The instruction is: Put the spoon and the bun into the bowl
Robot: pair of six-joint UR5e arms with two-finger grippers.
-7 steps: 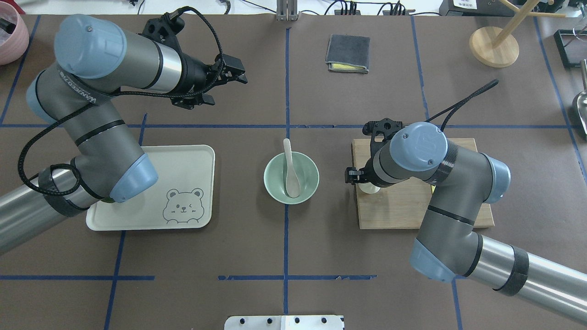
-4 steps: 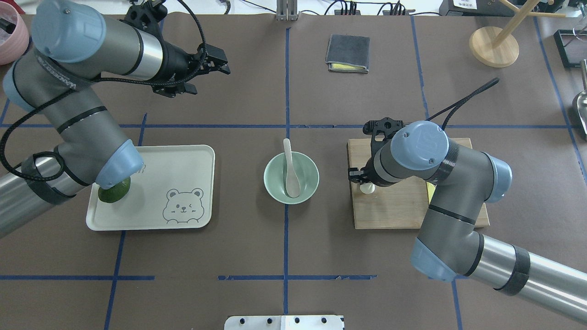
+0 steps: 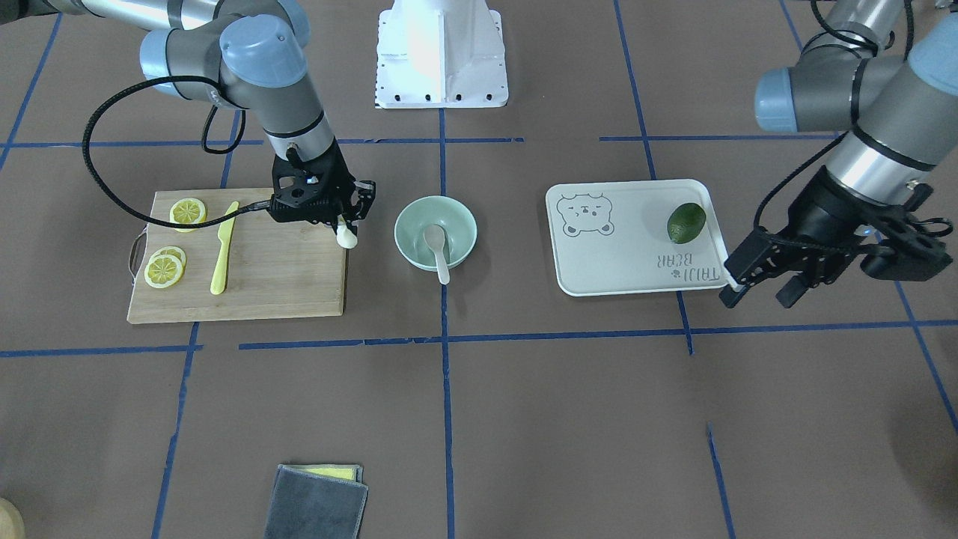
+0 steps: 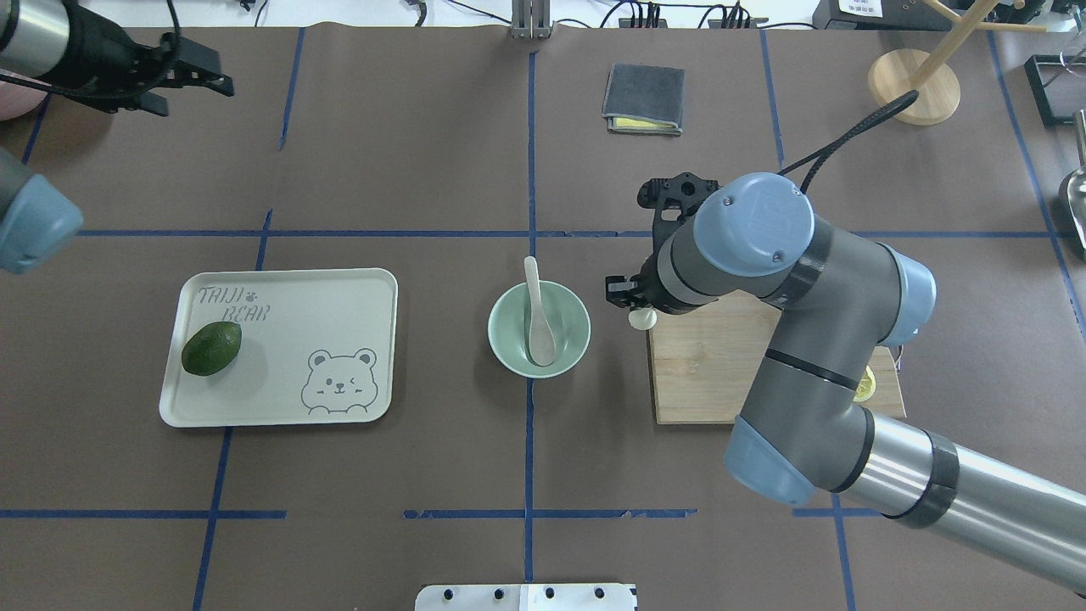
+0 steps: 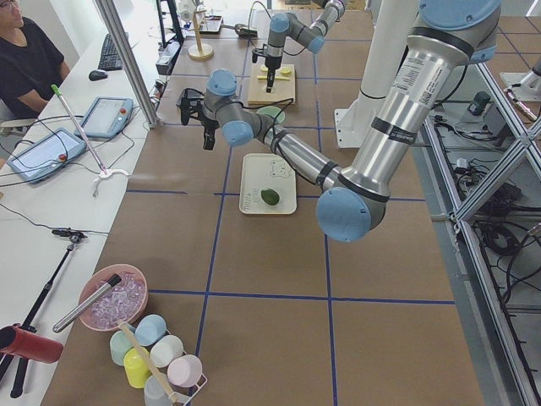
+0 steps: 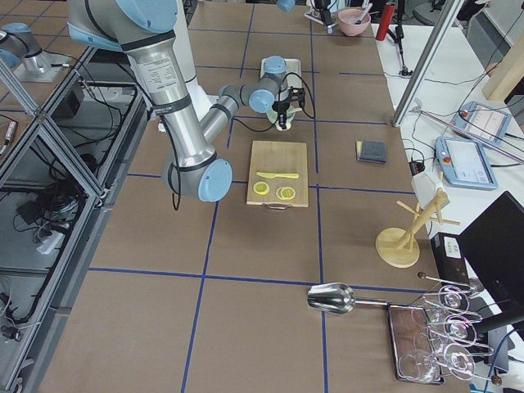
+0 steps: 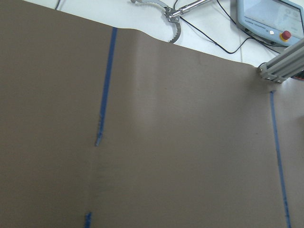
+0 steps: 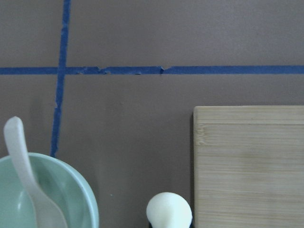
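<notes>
Scanning from the left, you find the left gripper (image 3: 756, 292) spread wide and empty, well apart from the bowl (image 4: 502, 344). The spoon (image 4: 537, 322) lies inside the bowl. Just right of the bowl, the right gripper (image 4: 640, 312) pinches the bun (image 4: 642, 320) beside the cutting board (image 4: 704, 373).

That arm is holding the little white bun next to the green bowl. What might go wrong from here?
1. The bun hangs below the right tool, short of the bowl. If the grip slips now, it would probably land on the table rather than inside.
2. The spoon lies in the bowl with its handle poking over the rim. A bun dropped onto it might tip it out.
</notes>
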